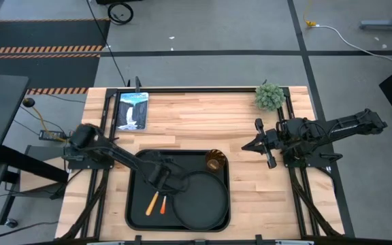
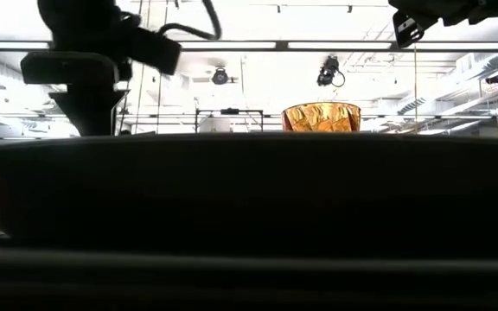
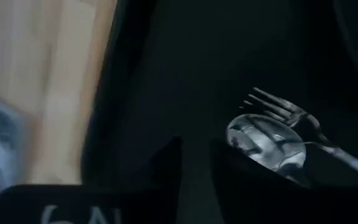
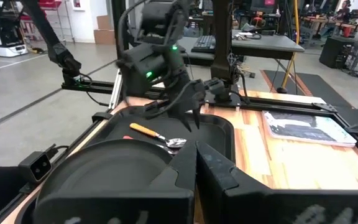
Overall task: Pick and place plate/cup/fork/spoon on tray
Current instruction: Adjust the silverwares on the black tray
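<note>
The black tray [image 1: 133, 204] lies at the table's near middle. The round black plate [image 1: 199, 201] lies in its right half. The amber cup [image 1: 215, 161] stands upright in the tray's far right corner and also shows in the low view [image 2: 321, 117]. The fork [image 3: 272, 106] and the spoon [image 3: 263, 146] lie side by side on the tray's floor left of the plate, orange handles toward the near edge [image 1: 158, 202]. My left gripper [image 1: 170, 182] hangs open over the tray just beyond them [image 3: 196, 168]. My right gripper [image 1: 247, 145] is shut over the table's right side [image 4: 196, 155].
A small green plant [image 1: 269, 96] stands at the table's far right. A picture book [image 1: 131, 110] lies at the far left. Bare wood lies between the tray and the right arm.
</note>
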